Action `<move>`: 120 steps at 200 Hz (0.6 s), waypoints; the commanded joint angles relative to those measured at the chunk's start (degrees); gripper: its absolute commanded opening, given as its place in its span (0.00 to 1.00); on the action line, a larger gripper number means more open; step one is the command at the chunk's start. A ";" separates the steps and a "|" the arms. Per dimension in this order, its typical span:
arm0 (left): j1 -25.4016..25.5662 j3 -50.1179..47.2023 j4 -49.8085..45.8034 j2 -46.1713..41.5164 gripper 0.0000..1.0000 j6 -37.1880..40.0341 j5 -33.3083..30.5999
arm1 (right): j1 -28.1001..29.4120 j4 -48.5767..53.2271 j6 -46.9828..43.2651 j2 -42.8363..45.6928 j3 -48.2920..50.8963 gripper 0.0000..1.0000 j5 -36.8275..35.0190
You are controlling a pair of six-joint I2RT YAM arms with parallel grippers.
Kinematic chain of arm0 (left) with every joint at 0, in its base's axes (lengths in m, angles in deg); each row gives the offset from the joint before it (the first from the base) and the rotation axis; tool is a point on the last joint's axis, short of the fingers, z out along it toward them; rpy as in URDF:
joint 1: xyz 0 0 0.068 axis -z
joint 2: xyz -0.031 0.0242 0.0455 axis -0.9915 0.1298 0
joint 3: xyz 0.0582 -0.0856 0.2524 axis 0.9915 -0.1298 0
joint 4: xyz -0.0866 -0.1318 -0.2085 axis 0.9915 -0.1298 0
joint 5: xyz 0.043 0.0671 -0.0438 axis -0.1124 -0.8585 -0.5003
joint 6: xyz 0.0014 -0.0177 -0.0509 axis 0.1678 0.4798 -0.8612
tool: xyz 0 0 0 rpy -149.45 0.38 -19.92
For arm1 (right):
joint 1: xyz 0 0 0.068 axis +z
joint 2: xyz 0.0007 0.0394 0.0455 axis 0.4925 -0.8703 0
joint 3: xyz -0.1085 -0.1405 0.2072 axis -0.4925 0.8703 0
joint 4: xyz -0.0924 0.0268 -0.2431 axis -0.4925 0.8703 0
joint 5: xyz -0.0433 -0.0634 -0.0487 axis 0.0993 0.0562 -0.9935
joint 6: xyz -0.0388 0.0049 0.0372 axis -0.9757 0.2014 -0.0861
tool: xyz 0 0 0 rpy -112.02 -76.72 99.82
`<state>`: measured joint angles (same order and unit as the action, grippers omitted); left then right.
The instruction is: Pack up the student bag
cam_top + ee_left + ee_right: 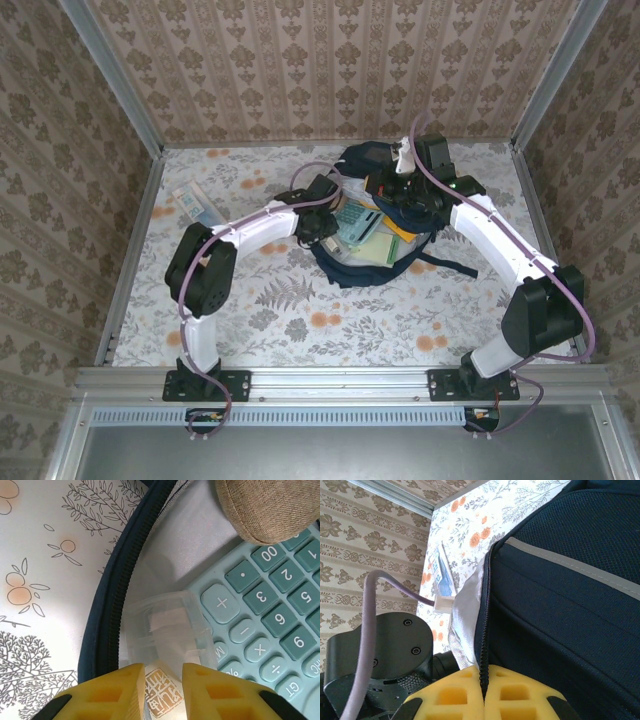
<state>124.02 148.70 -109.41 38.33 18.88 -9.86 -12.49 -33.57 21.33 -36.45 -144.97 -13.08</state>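
Clenched on student bag [560,605] rim with right fingers [484,700]; cannot tell left fingers' [140,685] hold on clear box [165,625]; a weak pinch might drop it into the open bag.

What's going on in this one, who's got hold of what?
Two arms are packing the student bag, which lies open on the table. The right gripper is shut on the bag's zipper edge. The left gripper is at the opening with a small clear plastic box between its fingers, beside a teal calculator and a beige pouch inside the bag. Whether it is clamped on the box is unclear. A blue-and-white packet lies on the table.
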 commanded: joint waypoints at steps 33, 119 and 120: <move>-0.08 -2.73 -3.57 -9.56 0.37 3.16 -2.98 | -0.06 -2.74 0.53 0.53 -1.63 0.00 0.58; -20.02 -15.39 -5.02 -23.13 0.39 15.65 -3.50 | 0.51 -2.54 0.48 0.37 -2.53 0.00 1.35; -20.46 -15.56 -4.91 -23.19 0.39 15.85 -3.37 | 0.54 -2.55 0.46 0.40 -2.49 0.00 1.31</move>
<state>110.35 137.40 -112.69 16.98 27.88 -12.92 -12.19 -33.53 21.30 -36.45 -145.04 -13.06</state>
